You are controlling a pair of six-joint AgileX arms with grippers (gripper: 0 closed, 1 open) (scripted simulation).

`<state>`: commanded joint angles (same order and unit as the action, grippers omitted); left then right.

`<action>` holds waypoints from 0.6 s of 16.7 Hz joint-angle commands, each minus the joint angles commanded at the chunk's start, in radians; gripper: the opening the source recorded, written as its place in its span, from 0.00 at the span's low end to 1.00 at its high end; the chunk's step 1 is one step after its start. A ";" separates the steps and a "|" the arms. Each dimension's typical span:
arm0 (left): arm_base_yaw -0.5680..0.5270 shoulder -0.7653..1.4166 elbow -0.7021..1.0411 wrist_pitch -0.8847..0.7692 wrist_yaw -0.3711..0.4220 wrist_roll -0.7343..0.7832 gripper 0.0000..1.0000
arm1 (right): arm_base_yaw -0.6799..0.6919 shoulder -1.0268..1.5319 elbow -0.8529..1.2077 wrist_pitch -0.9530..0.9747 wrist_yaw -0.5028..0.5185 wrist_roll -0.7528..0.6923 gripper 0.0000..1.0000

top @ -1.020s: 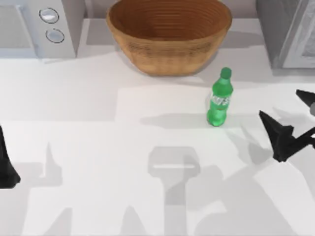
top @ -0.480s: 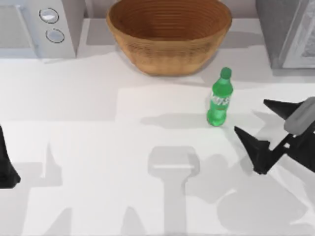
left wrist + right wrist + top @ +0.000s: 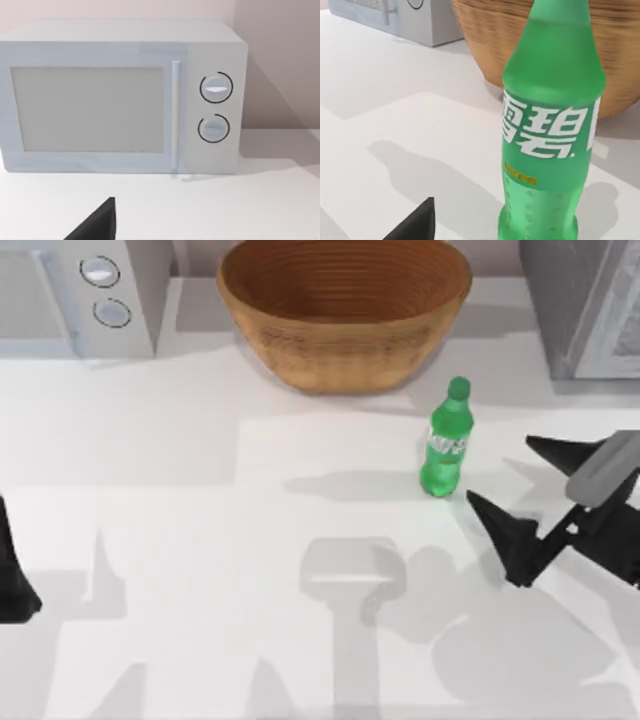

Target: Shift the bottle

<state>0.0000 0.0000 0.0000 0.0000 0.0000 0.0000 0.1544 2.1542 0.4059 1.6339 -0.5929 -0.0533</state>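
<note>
1. I judge this the approach step; my right gripper (image 3: 515,485) sits just right of the bottle (image 3: 445,445), spread wide, holding nothing, one finger toward the table's back and the other nearer the front; neither touches the bottle.
2. The bottle stands upright on the table (image 3: 200,540), right of centre, just in front of the wicker bowl (image 3: 345,310) and apart from it; in the right wrist view it looms close (image 3: 550,135).
3. Next, I'd carry the jaws leftward until they straddle the body at label height, then close; a crooked entry could tip it.
4. Against a second ago, the right gripper has moved left toward the bottle; the bottle has not moved.
5. My left gripper (image 3: 15,570) idles at the left edge, facing the microwave (image 3: 120,95); I cannot tell its opening.
</note>
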 joint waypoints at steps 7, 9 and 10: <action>0.000 0.000 0.000 0.000 0.000 0.000 1.00 | 0.134 0.098 0.280 -0.169 0.133 0.017 1.00; 0.000 0.000 0.000 0.000 0.000 0.000 1.00 | 0.157 0.112 0.321 -0.198 0.156 0.019 1.00; 0.000 0.000 0.000 0.000 0.000 0.000 1.00 | 0.160 0.114 0.325 -0.201 0.159 0.019 1.00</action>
<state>0.0000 0.0000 0.0000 0.0000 0.0000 0.0000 0.3143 2.2681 0.7311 1.4325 -0.4340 -0.0341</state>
